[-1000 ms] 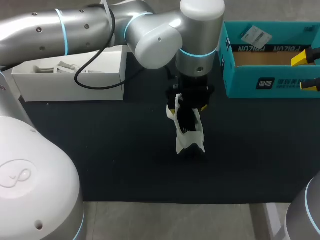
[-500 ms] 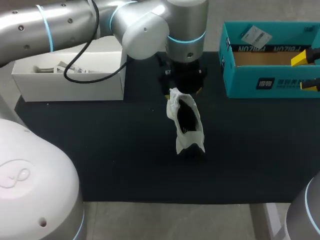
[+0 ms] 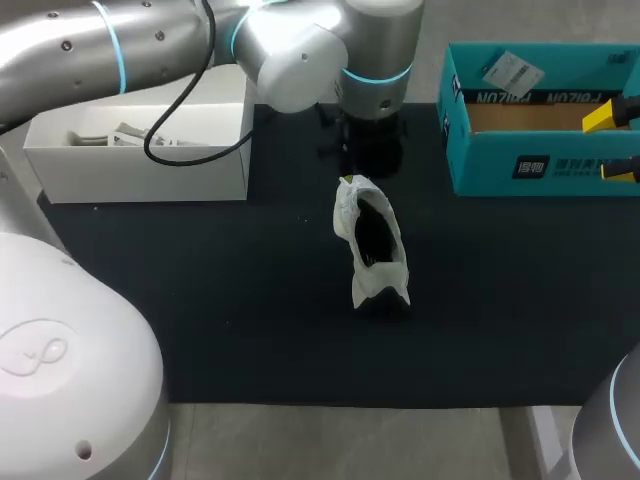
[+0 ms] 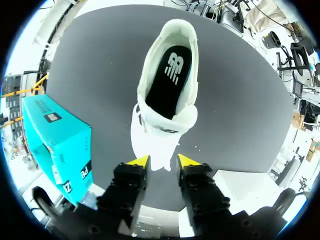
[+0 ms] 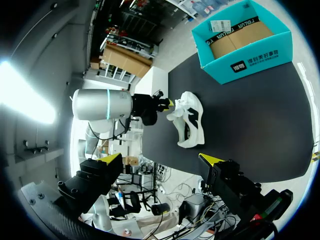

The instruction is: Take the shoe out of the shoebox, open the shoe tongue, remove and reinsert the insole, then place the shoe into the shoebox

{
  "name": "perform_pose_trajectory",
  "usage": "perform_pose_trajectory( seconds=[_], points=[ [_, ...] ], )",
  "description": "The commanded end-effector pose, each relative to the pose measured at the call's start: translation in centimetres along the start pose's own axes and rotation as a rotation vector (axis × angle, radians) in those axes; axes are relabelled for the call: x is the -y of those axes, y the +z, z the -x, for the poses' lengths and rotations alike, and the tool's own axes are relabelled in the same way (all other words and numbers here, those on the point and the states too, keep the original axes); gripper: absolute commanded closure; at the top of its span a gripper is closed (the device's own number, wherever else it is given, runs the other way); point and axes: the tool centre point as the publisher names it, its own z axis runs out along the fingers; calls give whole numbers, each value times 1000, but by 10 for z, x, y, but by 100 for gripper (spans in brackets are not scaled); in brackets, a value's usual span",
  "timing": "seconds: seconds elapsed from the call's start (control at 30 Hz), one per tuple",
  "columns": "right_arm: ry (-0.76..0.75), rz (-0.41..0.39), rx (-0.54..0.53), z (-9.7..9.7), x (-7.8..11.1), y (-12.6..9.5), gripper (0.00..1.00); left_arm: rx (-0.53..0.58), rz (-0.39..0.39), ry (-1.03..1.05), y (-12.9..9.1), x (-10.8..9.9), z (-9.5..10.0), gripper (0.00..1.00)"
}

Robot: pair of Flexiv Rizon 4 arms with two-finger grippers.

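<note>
My left arm has pulled back toward the far side of the surface (image 3: 200, 300): a second ago its wrist hung right over the shoe, and now it has come clear of it, while the shoe (image 3: 372, 245) has stayed where it was. My left end effector (image 4: 162, 161) has its yellow tips a narrow gap apart and grips nothing. The white upper at the shoe's far end shows just ahead of them and in the gap, and I cannot tell whether it touches them.

The shoe sits out on the dark surface, well apart from the teal shoebox (image 3: 560, 165) on my right. Its long axis runs from just under my left end effector straight away toward the near edge, leaning a little to the right. The mouth faces up and gapes wide, with the dark insole (image 4: 170, 75) plain to see inside, so I judge the tongue is already opened and lifting the insole out comes next.

For that, my left arm is much the nearer, lined up along the shoe's length, and needs only to go forward and down into the mouth. My right end effector (image 5: 161, 159) is spread wide and empty, over by the shoebox and well off from the shoe. A white box (image 3: 140, 170) stands at the far left
</note>
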Motion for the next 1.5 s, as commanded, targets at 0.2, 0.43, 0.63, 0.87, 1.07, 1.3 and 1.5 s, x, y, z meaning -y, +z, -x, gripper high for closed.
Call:
perform_pose_trajectory(
  seconds=[0.2,0.43,0.63,0.87,1.07,1.3,1.5],
  points=[
    [1,-1,2,0,0,1,0,6,-50,40,24,8,10,100],
    [1,-1,2,0,0,1,0,-12,-78,76,25,24,1,100],
    [1,-1,2,0,0,1,0,-27,-88,38,28,36,-1,100],
    [1,-1,2,0,0,1,0,-46,-77,40,10,35,-10,100],
    [1,-1,2,0,0,1,0,-68,-83,24,7,48,-11,100],
    [1,-1,2,0,0,1,0,-93,-93,-42,10,69,-6,100],
    [1,-1,2,0,0,1,0,-70,-97,-143,8,73,-12,100]
  ],
)
